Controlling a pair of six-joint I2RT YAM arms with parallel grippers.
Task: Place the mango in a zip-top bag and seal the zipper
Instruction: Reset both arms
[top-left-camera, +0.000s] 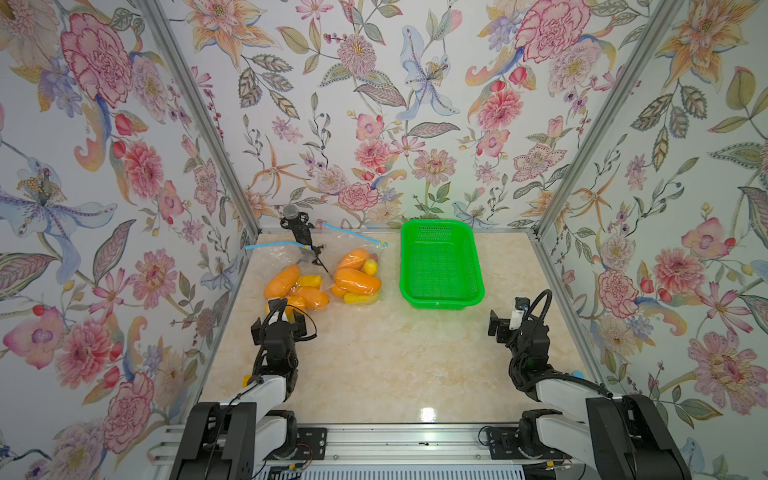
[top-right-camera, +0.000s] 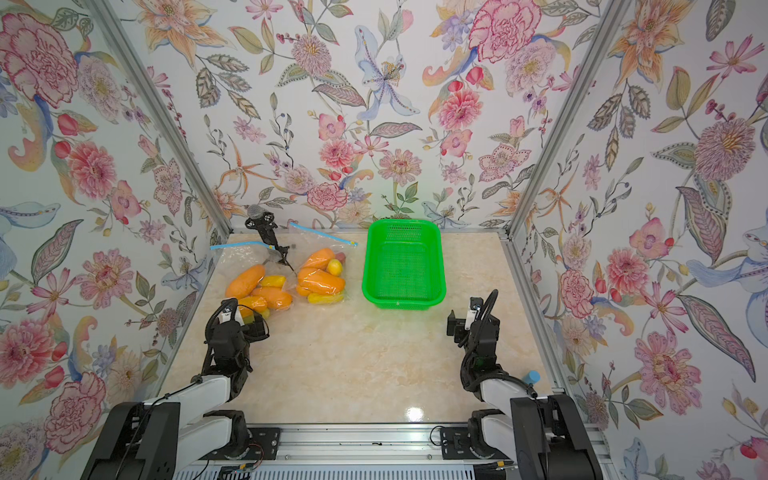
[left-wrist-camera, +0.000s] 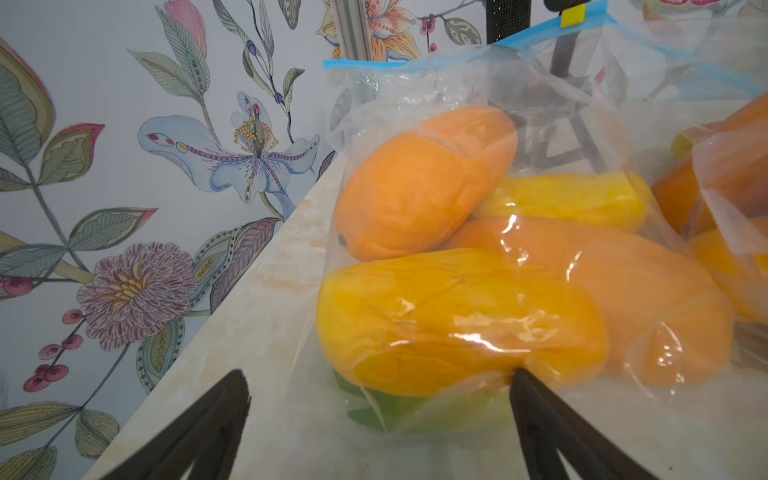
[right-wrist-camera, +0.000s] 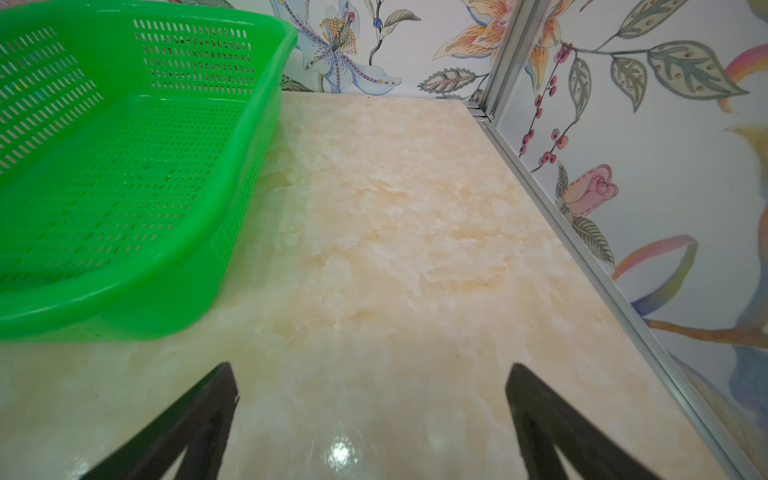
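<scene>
A clear zip-top bag (top-left-camera: 291, 286) (top-right-camera: 257, 286) lies at the left of the table with several orange and yellow mangoes inside. Its blue zipper strip (top-left-camera: 270, 246) points toward the back wall. My left gripper (top-left-camera: 284, 318) (top-right-camera: 245, 322) is open at the bag's near end. In the left wrist view the gripper (left-wrist-camera: 379, 374) has its jaws spread wide, with the bag's (left-wrist-camera: 457, 249) bottom edge and a yellow mango (left-wrist-camera: 436, 324) between them; one fingertip (left-wrist-camera: 528, 386) hovers over the film. My right gripper (top-left-camera: 505, 318) (right-wrist-camera: 370, 366) hovers open over bare table, holding nothing.
A second bag (top-left-camera: 357, 278) of mangoes lies beside the first, blue zipper (top-left-camera: 353, 235) at the back. A green mesh basket (top-left-camera: 440, 299) (right-wrist-camera: 249, 166) stands to its right with nothing in it. A black microphone stand (top-left-camera: 301, 237) rises between the bags. Metal frame rails edge the table.
</scene>
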